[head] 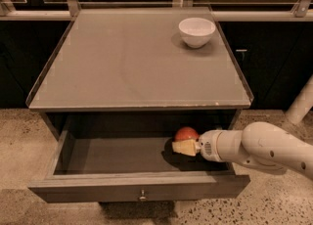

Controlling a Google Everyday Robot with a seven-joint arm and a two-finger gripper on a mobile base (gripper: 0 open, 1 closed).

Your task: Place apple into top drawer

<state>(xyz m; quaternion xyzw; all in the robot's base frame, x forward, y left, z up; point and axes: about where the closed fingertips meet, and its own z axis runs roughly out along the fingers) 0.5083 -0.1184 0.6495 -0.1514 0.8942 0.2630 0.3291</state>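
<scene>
You've got the gripper [184,142] inside the open dark grey-brown wooden top drawer [98,189], lower right of centre. Its fingers are opening beside the small round red-orange apple [187,132]. Only the pale near finger shows; the far one is hidden behind the fruit. A white bowl [196,31] sits on the grey bench [132,67], upper right.

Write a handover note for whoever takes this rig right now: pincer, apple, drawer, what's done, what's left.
Pincer: inside the open top drawer, right side, beside the apple; grip unclear.
Apple: in the drawer space, right of centre; held or resting, cannot tell.
Done: drawer open, apple brought into it.
Left: make sure the apple rests on the drawer floor, release, withdraw the arm.
White bowl on the cabinet top is not part of the job.
</scene>
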